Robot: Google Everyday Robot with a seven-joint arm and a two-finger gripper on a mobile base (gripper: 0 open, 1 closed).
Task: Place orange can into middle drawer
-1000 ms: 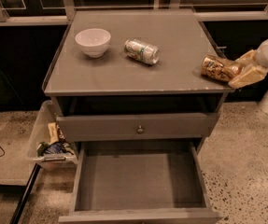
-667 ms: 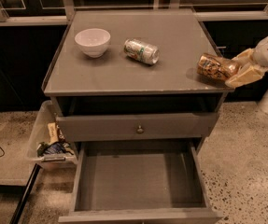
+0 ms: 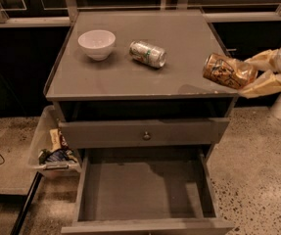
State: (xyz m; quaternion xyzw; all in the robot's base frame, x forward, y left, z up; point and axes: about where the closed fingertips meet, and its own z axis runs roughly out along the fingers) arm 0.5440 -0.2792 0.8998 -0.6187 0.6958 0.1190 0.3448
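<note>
The orange can [image 3: 228, 71] lies tilted on its side in my gripper [image 3: 250, 75], just above the right edge of the grey cabinet top [image 3: 130, 77]. The beige fingers [image 3: 265, 84] are shut on the can's right end, one above and one below it. The gripper comes in from the right of the cabinet. The middle drawer [image 3: 140, 187] stands pulled out low at the front, its flat grey floor bare. It is below and left of the can.
A white bowl [image 3: 97, 43] and a silver-and-green can [image 3: 148, 54] on its side sit on the cabinet top. A closed drawer front with a round knob [image 3: 146, 135] is above the open drawer. A clear bin of snacks [image 3: 52, 153] stands on the floor at left.
The gripper with the orange can has risen and come towards the front of the cabinet. Bowl, silver can and drawer have not moved.
</note>
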